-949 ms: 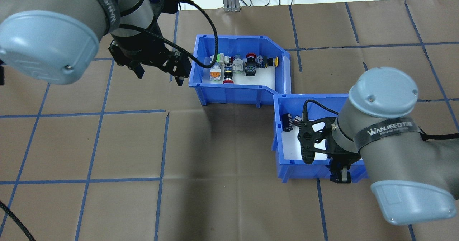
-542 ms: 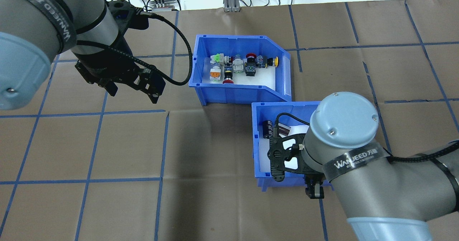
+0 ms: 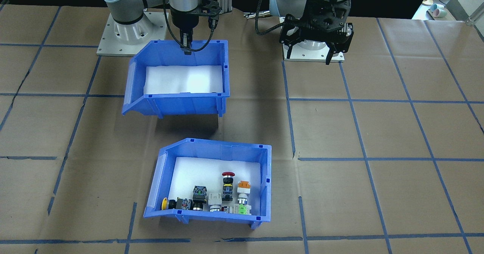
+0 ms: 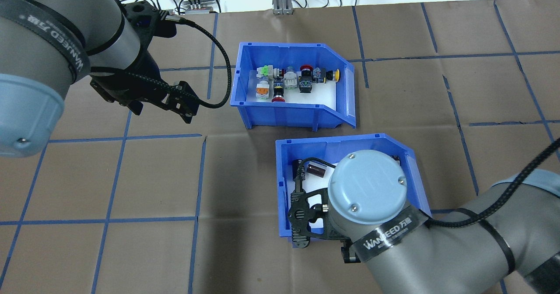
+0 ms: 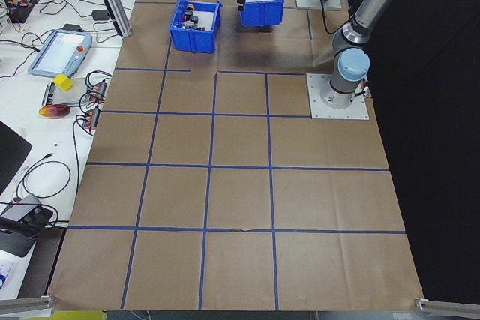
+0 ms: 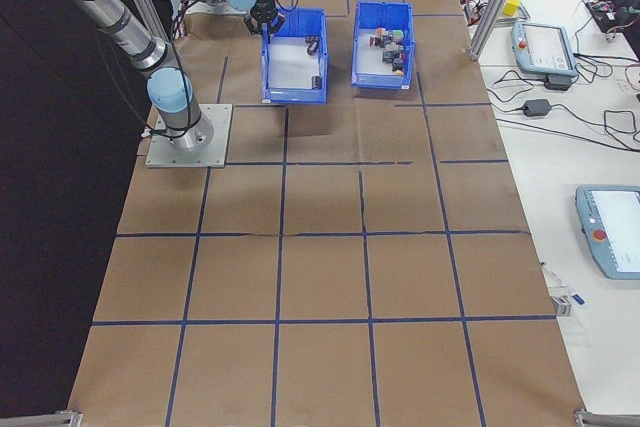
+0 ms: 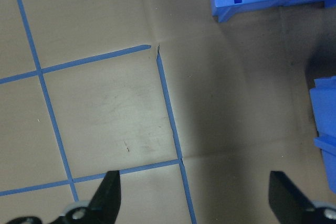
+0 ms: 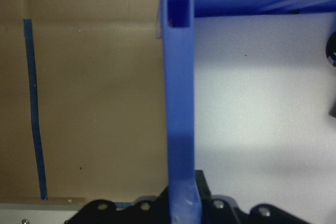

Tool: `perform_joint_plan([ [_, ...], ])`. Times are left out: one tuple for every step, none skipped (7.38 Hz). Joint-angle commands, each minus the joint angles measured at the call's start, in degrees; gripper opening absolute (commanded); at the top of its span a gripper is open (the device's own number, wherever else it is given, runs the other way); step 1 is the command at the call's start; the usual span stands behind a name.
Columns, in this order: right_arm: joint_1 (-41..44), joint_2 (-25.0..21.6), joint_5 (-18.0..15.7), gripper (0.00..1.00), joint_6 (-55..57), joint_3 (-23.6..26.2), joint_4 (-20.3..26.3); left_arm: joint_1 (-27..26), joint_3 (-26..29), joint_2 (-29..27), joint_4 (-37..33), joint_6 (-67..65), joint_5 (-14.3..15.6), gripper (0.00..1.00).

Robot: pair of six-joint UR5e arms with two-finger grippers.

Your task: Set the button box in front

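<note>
Button box (image 4: 293, 84) is seated on the table on the far side from the robot base, long axis running left-right. Second bin (image 4: 345, 184) is gripped by its rear wall in the right gripper (image 3: 186, 44), directly behind the button box. Left gripper (image 7: 202, 203) is empty, jaws spread, beside the button box's closed end.

A second blue bin (image 4: 345, 143) holds dark cylinders (image 4: 316, 169).

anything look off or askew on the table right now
One thing: the second blue bin, clamped by its wall in the right end effector, hangs tilted above the table, casting a shadow beneath. The button box sits flat, its buttons inside. The left end effector is open and empty. Nothing spilled.
</note>
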Motion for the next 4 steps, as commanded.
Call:
perform_joint_plan([
  [5.69,5.3,-0.49,0.08,5.62,-0.07,-5.68,0.06,-0.47,0.57,0.27,0.15,0.17,0.99],
  [6.84,6.98,-0.75,0.08,6.43,-0.16,-7.53,0.06,-0.47,0.57,0.27,0.15,0.17,0.99],
  [6.85,7.43,-0.67,0.08,6.43,-0.08,-7.73,0.06,-0.47,0.57,0.27,0.15,0.09,0.99],
  [6.85,7.44,-0.67,0.09,6.61,-0.07,-7.64,0.06,-0.47,0.57,0.27,0.15,0.08,0.99],
])
